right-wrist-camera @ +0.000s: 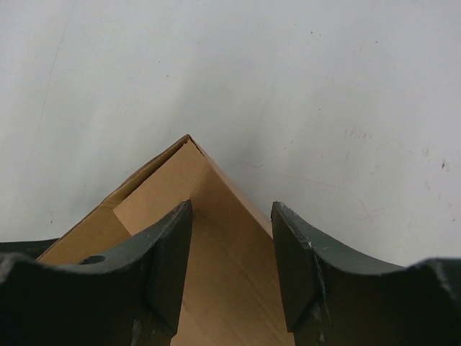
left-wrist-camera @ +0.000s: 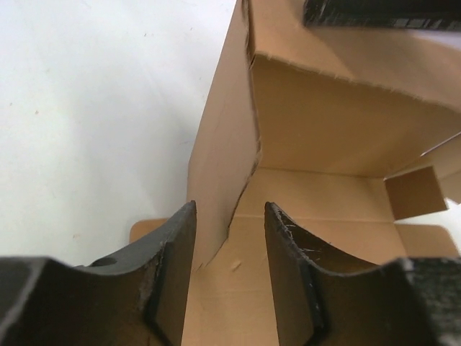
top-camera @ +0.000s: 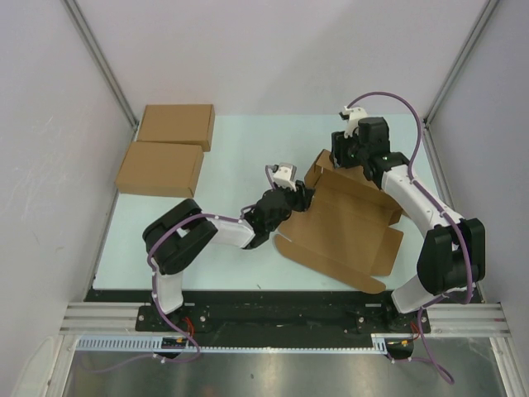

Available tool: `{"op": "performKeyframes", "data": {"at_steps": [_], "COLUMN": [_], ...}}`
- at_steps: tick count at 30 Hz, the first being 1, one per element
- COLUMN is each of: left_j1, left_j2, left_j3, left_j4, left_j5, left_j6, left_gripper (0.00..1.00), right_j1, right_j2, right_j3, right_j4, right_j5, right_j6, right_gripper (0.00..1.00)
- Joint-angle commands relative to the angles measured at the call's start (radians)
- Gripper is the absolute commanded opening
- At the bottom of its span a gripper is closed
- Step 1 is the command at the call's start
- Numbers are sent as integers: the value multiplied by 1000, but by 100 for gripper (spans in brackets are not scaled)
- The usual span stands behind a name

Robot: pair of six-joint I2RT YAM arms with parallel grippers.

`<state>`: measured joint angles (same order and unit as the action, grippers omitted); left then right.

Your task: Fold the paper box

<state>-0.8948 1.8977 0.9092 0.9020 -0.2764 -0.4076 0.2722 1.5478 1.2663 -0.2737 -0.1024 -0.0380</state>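
Up top, the overhead camera sits above and behind the arm bases, looking down and forward over the whole pale green table (top-camera: 248,149). Down to the left wrist view: it rides right behind the left gripper (left-wrist-camera: 229,216), facing along its black fingers, pressed in close on the plain brown cardboard paper box (left-wrist-camera: 324,122). Right wrist view, same seat behind the right gripper (right-wrist-camera: 232,213), staring down at one raised corner. All three share that box.
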Motion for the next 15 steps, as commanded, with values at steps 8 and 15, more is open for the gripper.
{"op": "performKeyframes", "data": {"at_steps": [8,15], "left_j1": [37,99], "left_j2": [-144,-259], "left_j3": [-105,-231], "left_j4": [158,327], "left_j5": [32,37], "left_j6": [168,196], "left_gripper": [50,53], "right_j1": [13,12], "right_j2": [8,8], "right_j3": [-30,-30], "right_j4": [-75,-76], "right_j5": [12,13], "right_j6": [-3,-2], "right_gripper": [52,52]}}
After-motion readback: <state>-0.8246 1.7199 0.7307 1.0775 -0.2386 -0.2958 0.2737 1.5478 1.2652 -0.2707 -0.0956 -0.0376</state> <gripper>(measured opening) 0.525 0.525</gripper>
